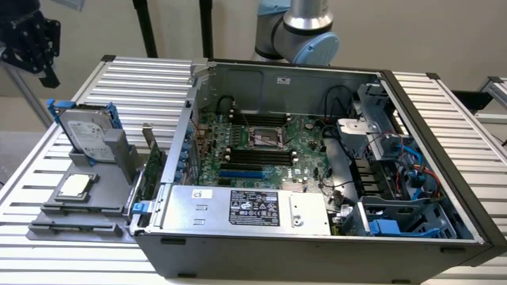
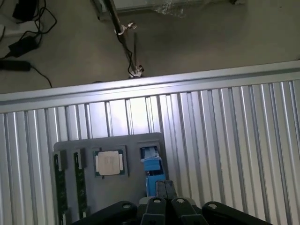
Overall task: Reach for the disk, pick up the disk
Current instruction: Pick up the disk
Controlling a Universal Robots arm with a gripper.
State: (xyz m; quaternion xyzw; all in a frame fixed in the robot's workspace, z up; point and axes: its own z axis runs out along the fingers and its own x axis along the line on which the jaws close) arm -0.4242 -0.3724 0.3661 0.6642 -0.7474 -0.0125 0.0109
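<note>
- The disk [image 1: 85, 138] stands on edge in a slot of the grey holder [image 1: 83, 218] on the bench [image 1: 139, 77]. Its blue-framed top edge is exposed, probably so it can be gripped from above.
- The tool [image 2: 165, 186] hangs above it, closed and holding nothing.
- A square chip [image 1: 73, 186] lies just beside the disk, and the open computer case [image 1: 317, 252] flanks the holder on the exterior view's right.

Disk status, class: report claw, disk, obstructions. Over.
Claw above disk, no contact. Disk upright in grey tray. Chip lies beside it.
</note>
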